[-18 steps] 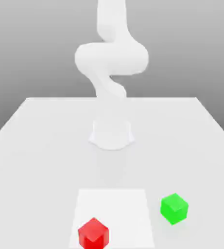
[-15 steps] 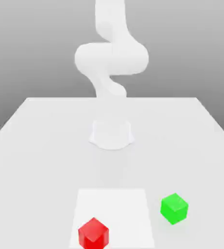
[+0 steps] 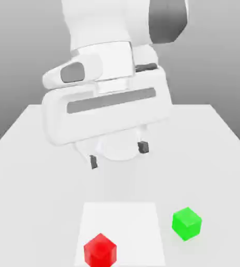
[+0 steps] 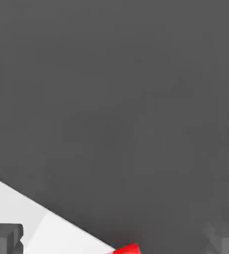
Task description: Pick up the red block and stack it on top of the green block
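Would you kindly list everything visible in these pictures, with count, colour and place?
red block: one, bright red, on the pale square mat, near edge
green block: one, bright green, on the table off the mat, toward the exterior view's right
mat: one, whitish square, near middle of the table
table: one, light grey, under everything
arm: one, white, over the table
end effector: one, dark fingertips, open, empty, above the table beyond the blocks

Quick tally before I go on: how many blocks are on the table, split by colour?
Red block: 1
Green block: 1
Total: 2 blocks, both resting on the table, apart from each other.
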Available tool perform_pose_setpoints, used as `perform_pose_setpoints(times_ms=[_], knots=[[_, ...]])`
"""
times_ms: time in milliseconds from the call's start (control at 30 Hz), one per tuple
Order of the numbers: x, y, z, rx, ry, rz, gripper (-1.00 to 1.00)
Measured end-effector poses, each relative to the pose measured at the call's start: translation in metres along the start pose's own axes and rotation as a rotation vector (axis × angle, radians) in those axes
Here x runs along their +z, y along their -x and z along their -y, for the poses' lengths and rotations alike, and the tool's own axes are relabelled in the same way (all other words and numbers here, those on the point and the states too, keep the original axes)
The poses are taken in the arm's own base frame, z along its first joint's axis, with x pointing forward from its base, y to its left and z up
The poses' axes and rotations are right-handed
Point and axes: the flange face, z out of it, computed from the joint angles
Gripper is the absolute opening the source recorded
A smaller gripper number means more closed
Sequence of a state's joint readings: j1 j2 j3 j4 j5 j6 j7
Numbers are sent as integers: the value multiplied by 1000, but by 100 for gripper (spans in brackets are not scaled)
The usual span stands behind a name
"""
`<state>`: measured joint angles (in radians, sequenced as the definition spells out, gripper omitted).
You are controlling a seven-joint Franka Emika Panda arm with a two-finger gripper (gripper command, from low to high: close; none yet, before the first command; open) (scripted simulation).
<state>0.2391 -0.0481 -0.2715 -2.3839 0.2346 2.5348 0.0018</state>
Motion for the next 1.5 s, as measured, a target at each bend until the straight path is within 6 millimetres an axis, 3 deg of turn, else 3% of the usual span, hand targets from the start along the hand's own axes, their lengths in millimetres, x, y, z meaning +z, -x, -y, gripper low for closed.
perform_pose_setpoints(times_ms=[167,433,467,667,733,833,867,967,1067,1133,1167,1300,1333,1500], knots=[[79,18,-25,-127,79,110,0],[184,47,-60,-244,160,198,0],[194,49,-62,-243,160,199,-100],[199,51,-64,-243,159,202,-100],[185,47,-61,-245,160,200,-100],[150,41,-54,-244,160,201,-100],[141,44,-44,-260,155,205,-100],[132,79,24,-408,127,231,-100],[122,135,103,-616,107,246,-100],[116,175,144,-749,101,246,-100],[121,185,151,-778,100,245,-100],[159,185,130,-743,106,240,-100],[167,187,128,-742,107,240,100],[167,187,128,-742,107,240,100]])
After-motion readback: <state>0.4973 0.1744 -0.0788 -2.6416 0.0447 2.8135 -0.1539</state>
